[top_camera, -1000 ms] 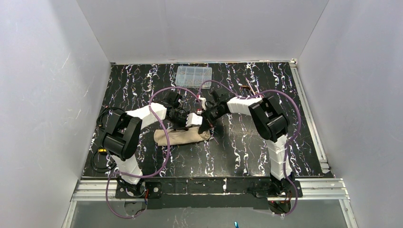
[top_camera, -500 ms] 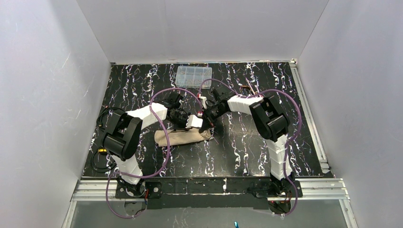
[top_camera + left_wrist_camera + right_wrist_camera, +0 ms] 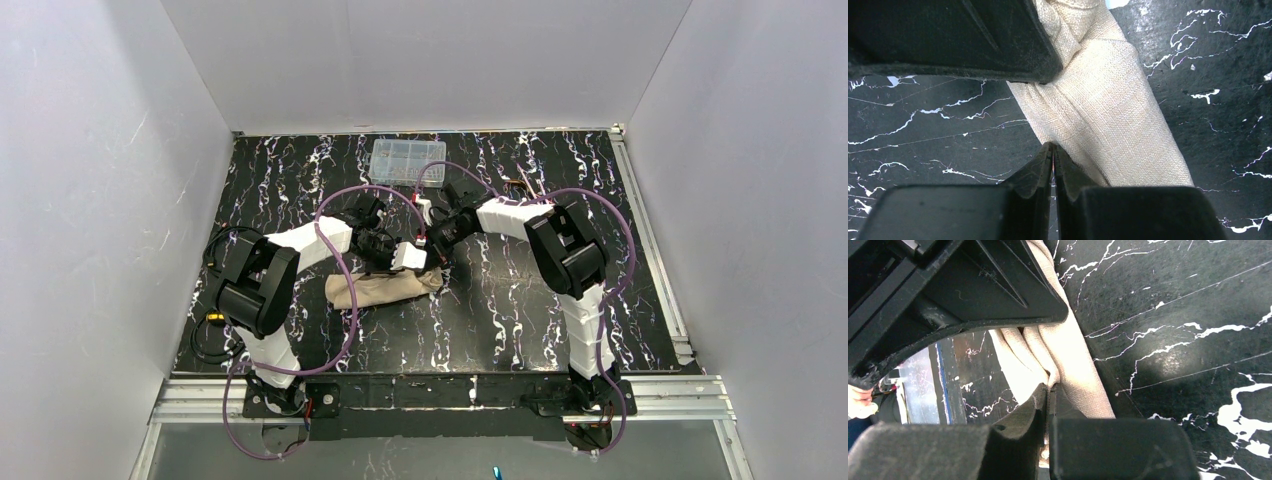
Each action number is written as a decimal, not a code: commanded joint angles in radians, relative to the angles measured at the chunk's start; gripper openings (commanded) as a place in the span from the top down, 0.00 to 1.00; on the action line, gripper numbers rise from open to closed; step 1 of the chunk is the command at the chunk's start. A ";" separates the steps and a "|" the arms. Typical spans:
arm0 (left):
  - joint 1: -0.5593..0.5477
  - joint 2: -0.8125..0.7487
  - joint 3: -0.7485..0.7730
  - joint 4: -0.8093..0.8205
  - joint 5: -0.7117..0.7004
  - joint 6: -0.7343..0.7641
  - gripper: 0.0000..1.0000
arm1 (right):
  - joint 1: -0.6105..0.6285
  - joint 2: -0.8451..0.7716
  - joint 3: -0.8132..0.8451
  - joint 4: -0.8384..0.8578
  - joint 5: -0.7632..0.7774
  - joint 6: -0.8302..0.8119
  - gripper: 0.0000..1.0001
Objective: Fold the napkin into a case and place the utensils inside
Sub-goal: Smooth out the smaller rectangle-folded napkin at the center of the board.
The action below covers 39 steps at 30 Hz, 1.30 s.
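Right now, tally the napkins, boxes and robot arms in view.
napkin: 1
box: 1
arms: 2, left arm and right arm
Total: 4

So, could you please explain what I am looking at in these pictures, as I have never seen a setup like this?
These are two robot arms, the left arm and the right arm, bolted at the near edge of a black marbled table. The wide picture comes from a fixed camera above and behind them; the two close-ups come from a camera on each wrist. On the table lie a beige napkin, folded narrow, and a clear plastic box at the far edge. The left gripper and the right gripper are both shut, each pinching the napkin.
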 commanded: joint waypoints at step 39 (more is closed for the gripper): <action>-0.054 -0.166 0.129 -0.370 0.149 -0.157 0.83 | -0.045 0.085 -0.031 0.017 0.045 -0.025 0.92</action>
